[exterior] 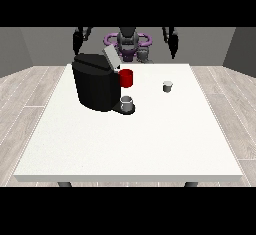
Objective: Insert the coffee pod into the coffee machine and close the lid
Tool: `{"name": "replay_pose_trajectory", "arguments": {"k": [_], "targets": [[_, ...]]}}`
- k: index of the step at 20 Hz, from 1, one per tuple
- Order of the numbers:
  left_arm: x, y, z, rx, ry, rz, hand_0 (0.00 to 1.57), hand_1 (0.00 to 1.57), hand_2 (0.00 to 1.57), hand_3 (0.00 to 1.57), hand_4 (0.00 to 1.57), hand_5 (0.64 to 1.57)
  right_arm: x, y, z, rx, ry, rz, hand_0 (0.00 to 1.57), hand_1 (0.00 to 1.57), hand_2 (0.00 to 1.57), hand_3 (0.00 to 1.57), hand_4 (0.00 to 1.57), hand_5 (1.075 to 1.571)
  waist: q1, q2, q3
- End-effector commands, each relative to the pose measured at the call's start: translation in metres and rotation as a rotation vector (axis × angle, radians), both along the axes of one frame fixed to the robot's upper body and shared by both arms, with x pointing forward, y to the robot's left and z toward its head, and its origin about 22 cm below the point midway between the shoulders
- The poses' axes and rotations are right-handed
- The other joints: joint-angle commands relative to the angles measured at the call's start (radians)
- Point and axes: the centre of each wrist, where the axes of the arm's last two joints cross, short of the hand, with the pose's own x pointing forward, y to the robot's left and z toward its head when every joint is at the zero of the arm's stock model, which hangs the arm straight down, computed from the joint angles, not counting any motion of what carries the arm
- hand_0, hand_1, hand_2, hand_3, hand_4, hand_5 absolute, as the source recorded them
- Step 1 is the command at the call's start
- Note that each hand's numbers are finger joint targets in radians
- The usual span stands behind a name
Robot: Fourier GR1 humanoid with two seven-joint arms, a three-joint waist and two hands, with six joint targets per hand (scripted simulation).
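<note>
A black coffee machine [93, 86] stands on the white table [130, 139] at the left of centre, with its grey lid [111, 58] tilted up and open. A red part [126, 78] shows at its front, and a small grey cup [127, 103] sits on its base. The coffee pod [167, 86], small and grey-white, stands on the table to the right of the machine. Both hands are raised behind the table's far edge, away from the objects: the hand at the view's left [77, 40] and the hand at the view's right [173, 43].
The table's far edge runs just in front of the robot's torso [128, 43]. Bare white table surface stretches from the machine and pod towards the near edge. Wooden floor surrounds the table.
</note>
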Motion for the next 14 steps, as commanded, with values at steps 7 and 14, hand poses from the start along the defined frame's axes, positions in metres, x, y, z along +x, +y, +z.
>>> {"name": "replay_pose_trajectory", "arguments": {"k": [7,14], "targets": [[-0.002,0.040,0.017,0.354,-0.111,-0.303,0.00,0.00,0.00,0.00,0.00,1.571,0.009,0.004,-0.004,-0.099,-0.082,-0.142,0.00,0.00,0.00,0.00,0.00,1.571,0.044,0.036,0.0064],[0.032,0.078,0.042,0.547,-0.037,-0.265,0.00,0.00,0.00,0.00,0.00,1.571,0.017,0.017,0.007,-0.129,-0.131,-0.091,0.00,0.00,0.00,0.00,0.00,1.571,-0.044,0.105,0.0073]]}}
